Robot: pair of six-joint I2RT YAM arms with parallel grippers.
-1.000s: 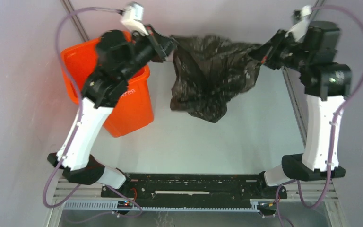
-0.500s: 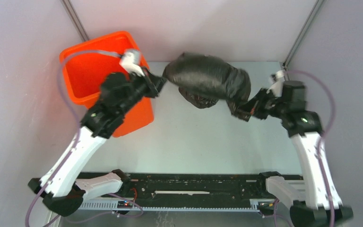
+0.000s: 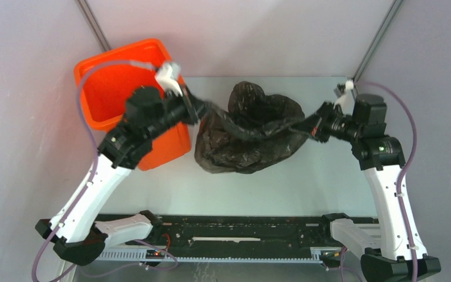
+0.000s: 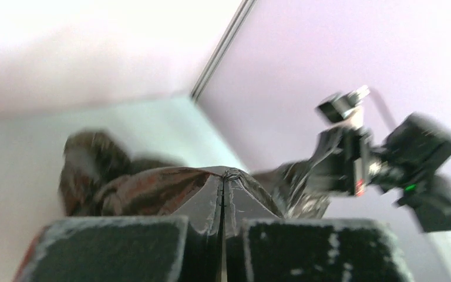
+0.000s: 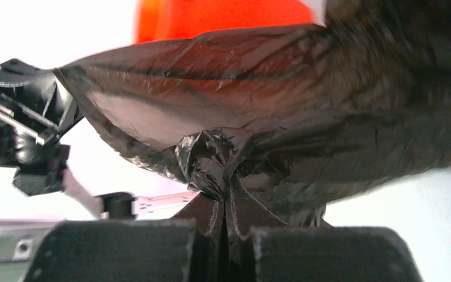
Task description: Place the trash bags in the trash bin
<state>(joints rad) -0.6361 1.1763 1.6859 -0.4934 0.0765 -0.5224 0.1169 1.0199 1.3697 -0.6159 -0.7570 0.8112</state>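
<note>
The trash bag (image 3: 243, 147) sags low over the counter (image 3: 258, 191) between the arms, its edges clamped by the left pincer (image 3: 204, 111) and right pincer (image 3: 309, 126), which should lift together, keeping it gathered, toward the trash bin (image 3: 103, 88) at far left.

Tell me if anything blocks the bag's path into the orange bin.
No loose object does. The black bag hangs between left pincer and right pincer, right of the orange bin. Only the left arm crosses its right rim.

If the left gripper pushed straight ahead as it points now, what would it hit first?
The trash bag the left gripper holds; beyond that, probably the wall near the back right corner, depth unclear.
</note>
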